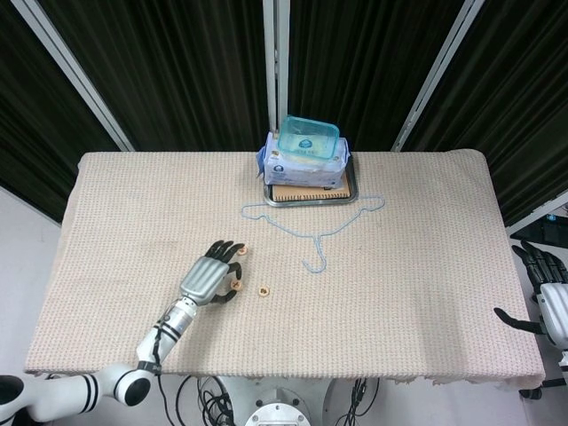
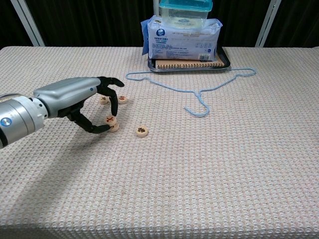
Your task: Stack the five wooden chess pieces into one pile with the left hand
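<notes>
My left hand [image 2: 82, 99] reaches in from the left and pinches a round wooden chess piece with a red mark [image 2: 109, 119] between thumb and a finger. That piece sits tilted on top of a second piece [image 2: 115, 128] lying on the cloth. A third piece with a dark mark [image 2: 142, 131] lies just to the right, apart from the hand; the head view shows it too [image 1: 264, 290]. Two more pieces [image 2: 122, 98] [image 2: 103, 100] lie behind the fingers. My right hand [image 1: 543, 288] hangs off the table's right edge, fingers apart and holding nothing.
A light blue wire hanger [image 2: 199, 94] lies in the middle of the beige cloth. At the back, a metal tray [image 2: 225, 62] carries a notebook, a wipes pack [image 2: 182, 37] and a teal-lidded box [image 2: 185, 9].
</notes>
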You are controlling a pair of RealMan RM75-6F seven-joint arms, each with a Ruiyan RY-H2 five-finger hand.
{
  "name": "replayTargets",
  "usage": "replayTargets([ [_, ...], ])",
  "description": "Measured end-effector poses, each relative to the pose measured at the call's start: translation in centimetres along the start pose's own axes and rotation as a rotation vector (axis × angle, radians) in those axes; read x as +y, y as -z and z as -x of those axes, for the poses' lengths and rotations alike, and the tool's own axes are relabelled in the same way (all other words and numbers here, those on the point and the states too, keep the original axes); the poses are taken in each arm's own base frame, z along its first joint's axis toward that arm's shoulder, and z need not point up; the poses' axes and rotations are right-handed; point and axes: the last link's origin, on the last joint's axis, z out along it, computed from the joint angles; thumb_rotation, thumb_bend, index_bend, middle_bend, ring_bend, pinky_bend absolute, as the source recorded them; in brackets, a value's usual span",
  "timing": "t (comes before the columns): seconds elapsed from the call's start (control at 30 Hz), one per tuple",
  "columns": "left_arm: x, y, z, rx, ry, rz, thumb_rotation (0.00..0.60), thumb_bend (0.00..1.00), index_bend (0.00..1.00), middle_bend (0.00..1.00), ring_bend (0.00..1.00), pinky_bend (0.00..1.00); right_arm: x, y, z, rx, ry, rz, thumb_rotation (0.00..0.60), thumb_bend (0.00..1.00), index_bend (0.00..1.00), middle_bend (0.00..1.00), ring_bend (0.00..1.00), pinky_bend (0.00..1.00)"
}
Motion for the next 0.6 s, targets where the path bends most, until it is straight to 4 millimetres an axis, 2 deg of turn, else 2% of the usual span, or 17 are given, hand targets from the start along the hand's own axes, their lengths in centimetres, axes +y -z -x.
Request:
replayTargets([
  [0.6, -0.04, -0.4, 0.64, -0.015, -0.013, -0.003, 0.6, 0.29, 0.46, 0.06, 0.0, 0.0, 0.05, 0.0, -0.01, -0.005, 0.001, 0.003, 0.6, 0.09, 0.0, 0.0, 0.0, 0.0],
])
